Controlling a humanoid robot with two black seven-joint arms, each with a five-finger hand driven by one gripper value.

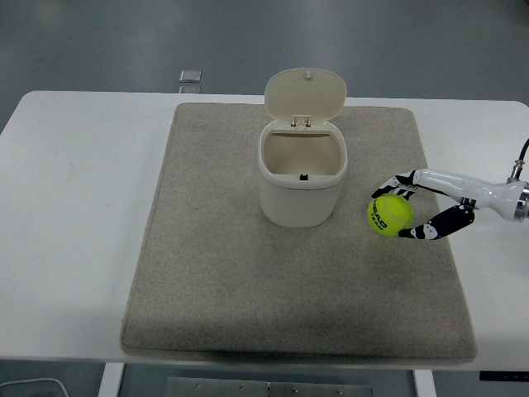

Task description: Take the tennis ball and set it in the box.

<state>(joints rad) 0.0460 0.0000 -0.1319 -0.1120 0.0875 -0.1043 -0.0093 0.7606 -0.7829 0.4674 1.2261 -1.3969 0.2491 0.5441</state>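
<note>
A yellow-green tennis ball is held just above the beige mat, to the right of the box. My right hand comes in from the right edge and is shut on the ball, one finger arching over its far side and another under its near side. The cream box stands upright in the mat's upper middle, its hinged lid flipped open and back, its inside showing. The ball is about a hand's width right of the box wall. My left arm does not show.
The mat covers most of the white table. A small grey square object lies beyond the table's far edge. A black cable runs at the right edge by my wrist.
</note>
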